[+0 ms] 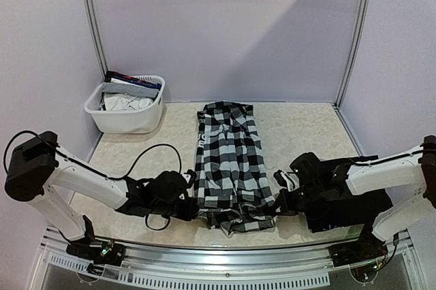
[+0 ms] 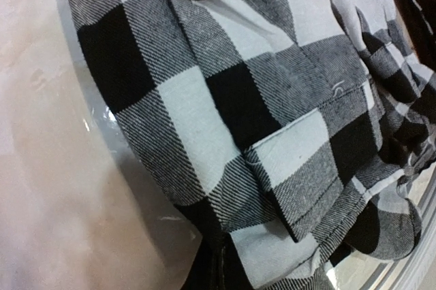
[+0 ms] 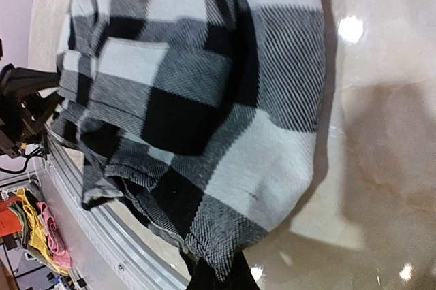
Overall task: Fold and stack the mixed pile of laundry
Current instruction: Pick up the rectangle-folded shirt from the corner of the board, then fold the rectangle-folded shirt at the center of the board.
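– Pale lilac walls around a beige table point(image 1: 306, 133). Seen from above, where is the laundry?
– A black-and-white checkered shirt point(image 1: 228, 160) lies lengthwise down the middle, from near the far edge to the near edge. Other garments point(image 1: 126, 99) sit in a white basket point(image 1: 129, 123) at the far left corner.
– And the arms?
– The left gripper point(image 1: 189, 198) is at the shirt's near left side and the right gripper point(image 1: 278, 203) at its near right side. Both are low over the table.
– What does the left wrist view show?
– Checked cloth covers most of it, with a stitched hem bunched in front. The jaws are together, pinching the shirt's edge at the bottom.
– And the right wrist?
– The same shirt. Its rumpled corner runs down into jaws clamped on the cloth, with glossy table to the right.
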Motion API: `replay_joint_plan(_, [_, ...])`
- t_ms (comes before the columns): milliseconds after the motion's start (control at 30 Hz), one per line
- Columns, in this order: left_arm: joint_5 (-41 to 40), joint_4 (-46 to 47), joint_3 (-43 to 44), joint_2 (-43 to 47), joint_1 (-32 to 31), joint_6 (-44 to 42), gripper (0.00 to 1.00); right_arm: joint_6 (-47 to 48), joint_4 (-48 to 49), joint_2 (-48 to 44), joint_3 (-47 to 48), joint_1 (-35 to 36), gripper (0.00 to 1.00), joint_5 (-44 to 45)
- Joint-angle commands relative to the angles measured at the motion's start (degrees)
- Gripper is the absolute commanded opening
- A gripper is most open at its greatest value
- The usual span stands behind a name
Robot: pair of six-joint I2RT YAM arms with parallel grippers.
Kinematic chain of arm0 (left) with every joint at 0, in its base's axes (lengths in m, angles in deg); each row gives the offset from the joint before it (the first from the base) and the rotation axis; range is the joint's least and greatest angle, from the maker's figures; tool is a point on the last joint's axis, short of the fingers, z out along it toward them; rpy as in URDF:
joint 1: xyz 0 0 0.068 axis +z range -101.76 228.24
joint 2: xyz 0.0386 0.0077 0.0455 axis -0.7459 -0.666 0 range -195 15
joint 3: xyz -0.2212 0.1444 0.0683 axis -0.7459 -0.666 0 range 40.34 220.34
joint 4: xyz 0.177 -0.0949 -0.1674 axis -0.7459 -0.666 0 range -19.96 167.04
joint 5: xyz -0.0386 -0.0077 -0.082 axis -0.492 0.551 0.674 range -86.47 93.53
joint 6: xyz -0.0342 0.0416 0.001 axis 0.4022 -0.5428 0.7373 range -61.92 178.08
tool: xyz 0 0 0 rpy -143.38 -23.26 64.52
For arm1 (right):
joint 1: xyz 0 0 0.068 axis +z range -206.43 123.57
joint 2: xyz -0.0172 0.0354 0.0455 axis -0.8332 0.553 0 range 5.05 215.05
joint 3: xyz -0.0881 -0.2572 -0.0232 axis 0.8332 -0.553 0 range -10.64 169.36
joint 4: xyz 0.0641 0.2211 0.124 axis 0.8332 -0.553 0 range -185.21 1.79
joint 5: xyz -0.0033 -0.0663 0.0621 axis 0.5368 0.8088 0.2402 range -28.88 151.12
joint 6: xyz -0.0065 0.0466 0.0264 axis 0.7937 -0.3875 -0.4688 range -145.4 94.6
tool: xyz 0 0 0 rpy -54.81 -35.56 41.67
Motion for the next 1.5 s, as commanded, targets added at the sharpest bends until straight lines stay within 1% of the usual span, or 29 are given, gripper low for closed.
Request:
replay_joint_plan(0, [-1.92, -6.66, 1.87, 2.48, -1.97, -0.88, 0.0, 1.13, -6.46, -4.64, 2.61, 0.63, 0.0, 4.45])
replay_joint_plan(167, [-3.12, -7.3, 2.62, 4.5, -2.39, -1.23, 0.0, 0.84, -9.89, -7.48, 4.21, 1.05, 0.0, 8.38])
replay_joint_plan(200, [-3.79, -9.63, 2.88, 5.02, -2.41, -1.36, 0.0, 0.71, -10.25, -8.29, 4.38, 1.05, 0.0, 9.33])
replay_joint_plan(333, [-6.12, -10.37, 3.24, 5.9, -2.41, -1.95, 0.0, 0.43, -11.07, -9.37, 5.85, 1.05, 0.0, 13.32])
replay_joint_plan(767, [-12.28, -11.07, 6.59, 5.87, -2.26, -4.8, 0.0, 0.95, -10.81, -6.04, 10.26, 1.76, 0.0, 17.31])
replay_joint_plan(900, [-13.22, -11.74, 7.85, 5.57, -2.15, -5.87, 0.0, 1.29, -11.78, -6.13, 11.31, 1.89, 0.0, 20.07])
replay_joint_plan(1033, [-13.88, -12.76, 8.99, 5.62, -1.76, -7.36, 0.0, 1.55, -11.65, -6.18, 12.02, 1.88, 0.0, 20.9])
replay_joint_plan(1133, [-14.38, -13.37, 9.8, 5.73, -1.49, -8.13, 0.0, 2.13, -11.92, -6.02, 12.77, 1.87, 0.0, 23.52])
replay_joint_plan(1467, [-15.56, -14.59, 12.28, 5.43, -0.16, -10.51, 0.0, 3.91, -13.02, -4.3, 16.18, 1.87, 0.0, 26.87])
